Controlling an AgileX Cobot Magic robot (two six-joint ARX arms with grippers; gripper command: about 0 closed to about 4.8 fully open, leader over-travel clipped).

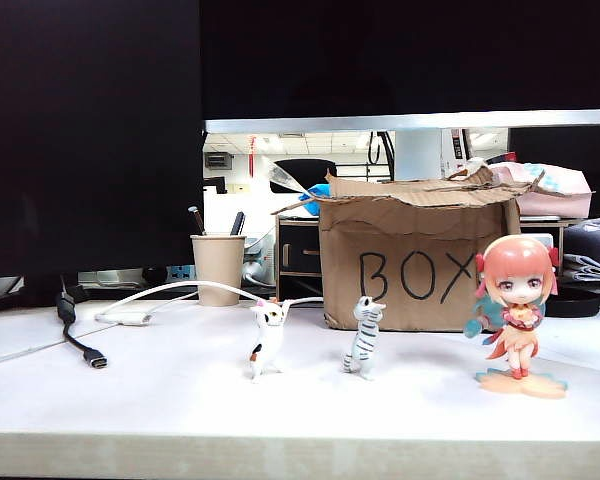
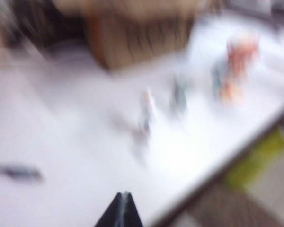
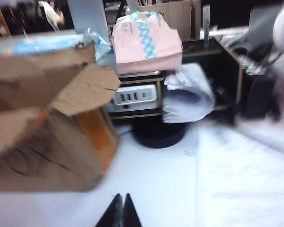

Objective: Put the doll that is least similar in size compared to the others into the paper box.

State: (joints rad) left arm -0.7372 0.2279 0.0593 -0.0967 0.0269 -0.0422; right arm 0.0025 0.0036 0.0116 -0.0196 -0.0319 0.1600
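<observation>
Both tools, left (image 2: 121, 201) and right (image 3: 120, 203), closed, holding nothing.

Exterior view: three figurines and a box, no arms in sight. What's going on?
Nothing is being handled yet. The doll stands on the table in front of the box's right corner, untouched, with the white cat and the striped cat lined up to its left. The paper box sits behind them, top open. Neither arm shows in the exterior view. The left gripper is shut and empty in a blurred wrist view; the right gripper is shut and empty beside the box.
</observation>
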